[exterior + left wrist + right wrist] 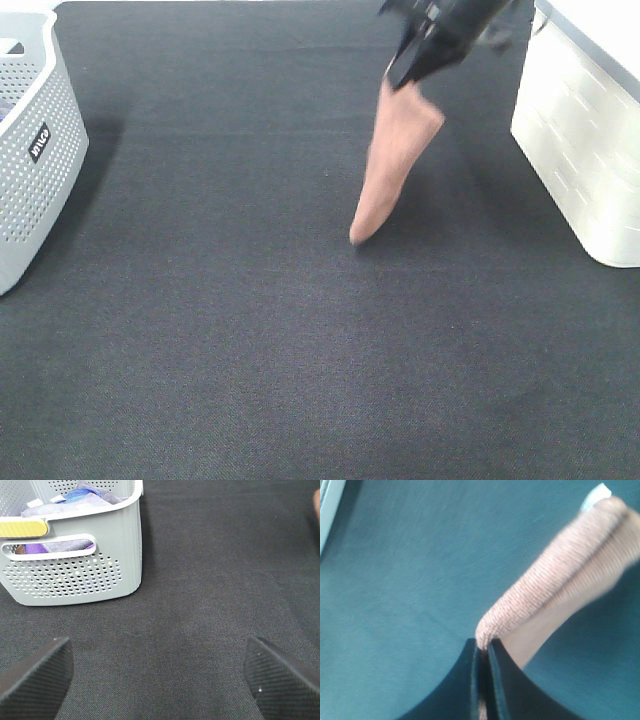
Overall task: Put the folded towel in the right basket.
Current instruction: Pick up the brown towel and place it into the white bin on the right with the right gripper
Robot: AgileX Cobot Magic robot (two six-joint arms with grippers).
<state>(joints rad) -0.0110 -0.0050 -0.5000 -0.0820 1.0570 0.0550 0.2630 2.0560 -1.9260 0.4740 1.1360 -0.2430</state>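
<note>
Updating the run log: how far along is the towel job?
Done: the fingers of the right gripper are shut on the towel at its top edge. In hand: the towel hangs lifted, its low end close to the mat, short of the right basket. Left: carry it over that basket's rim and let go. The left gripper sits open and empty by the left basket.

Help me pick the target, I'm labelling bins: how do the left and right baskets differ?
The left basket has walls dotted with round holes; the right basket has brick-like marks. The left basket bears a dark label and holds clothes; the right basket shows no label, its inside unseen. Both are pale and stand on the dark mat.
</note>
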